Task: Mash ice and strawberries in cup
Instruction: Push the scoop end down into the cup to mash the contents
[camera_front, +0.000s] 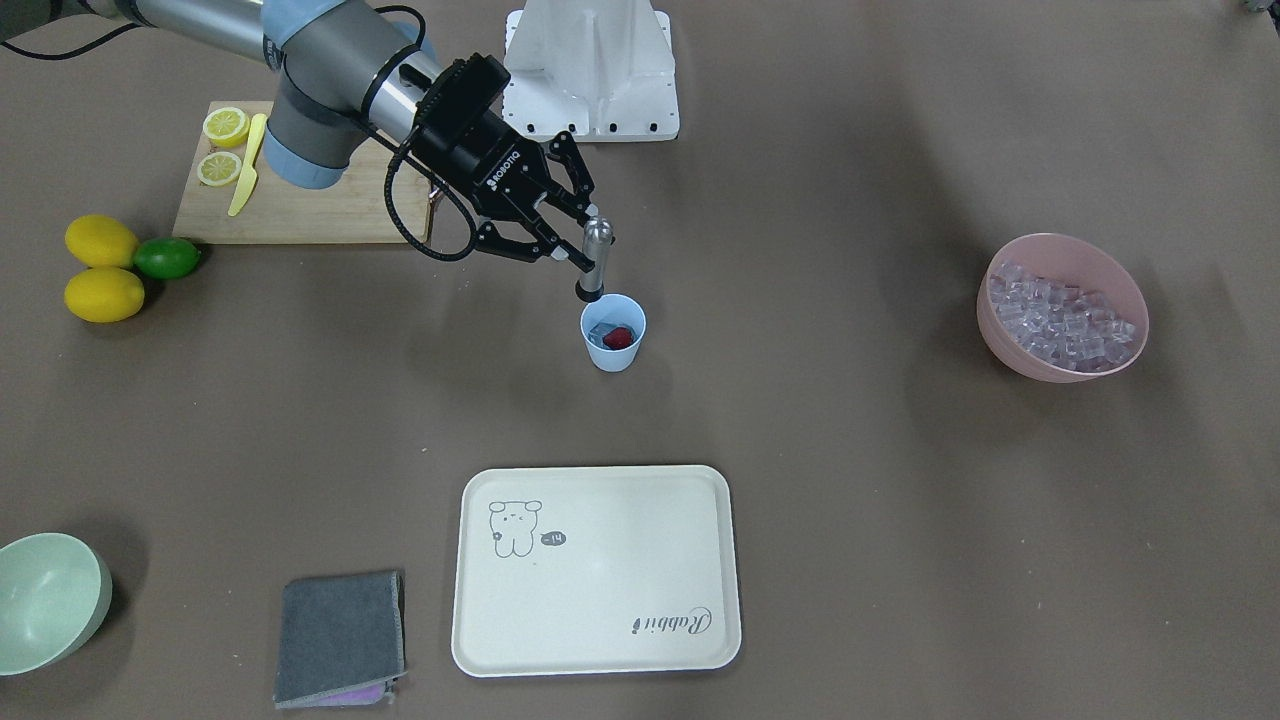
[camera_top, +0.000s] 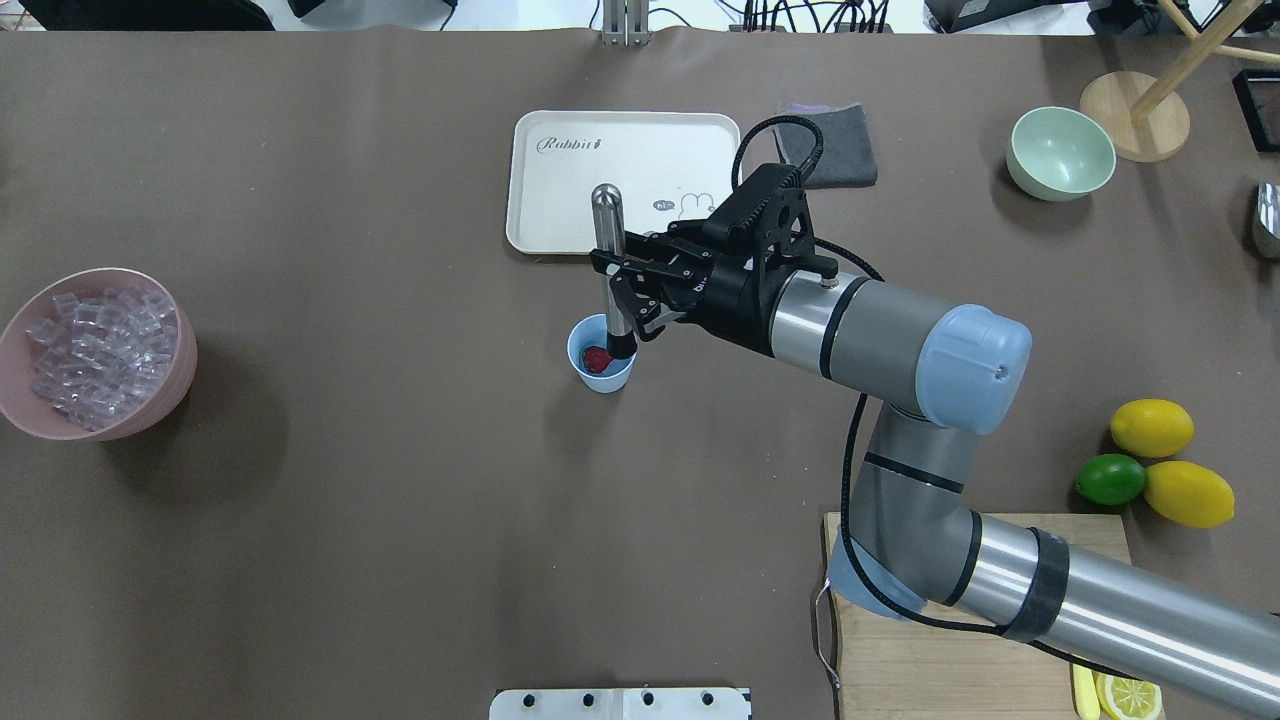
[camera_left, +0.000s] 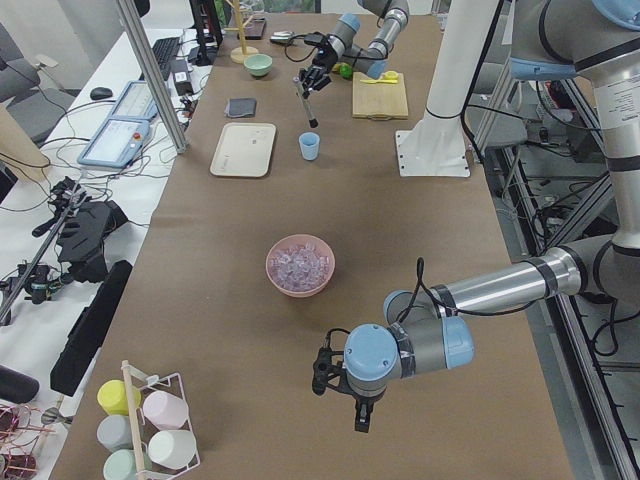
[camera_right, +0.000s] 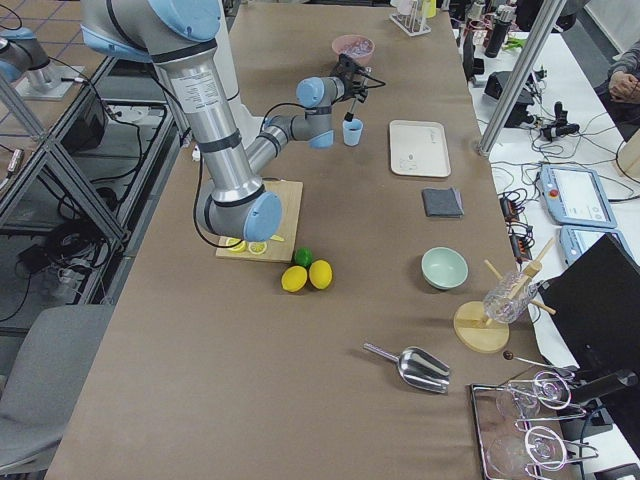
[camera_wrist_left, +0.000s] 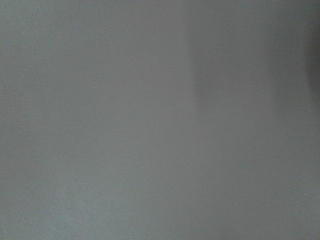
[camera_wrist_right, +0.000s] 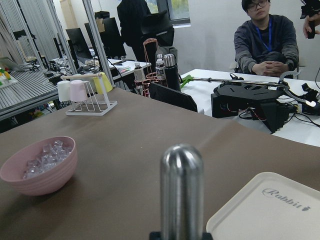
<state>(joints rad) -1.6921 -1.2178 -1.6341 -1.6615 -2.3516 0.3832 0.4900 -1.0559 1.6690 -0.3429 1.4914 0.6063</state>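
Note:
The light blue cup (camera_front: 613, 347) stands mid-table, also in the overhead view (camera_top: 601, 376). Inside lie a red strawberry (camera_front: 620, 338) and a clear ice cube (camera_front: 600, 329). My right gripper (camera_front: 588, 243) is shut on an upright metal muddler (camera_front: 596, 258), whose black tip hangs just above the cup's rim. The overhead view shows the muddler (camera_top: 608, 250) over the cup's mouth. More ice (camera_front: 1062, 320) fills the pink bowl (camera_front: 1000, 340). My left gripper (camera_left: 360, 412) shows only in the exterior left view, low over the table; it is open.
A cream tray (camera_front: 596, 570) and a grey cloth (camera_front: 340, 640) lie on the operators' side of the cup. A pale green bowl (camera_front: 45, 600), two lemons (camera_front: 100, 268), a lime (camera_front: 167, 258) and a cutting board (camera_front: 300, 205) sit on my right side.

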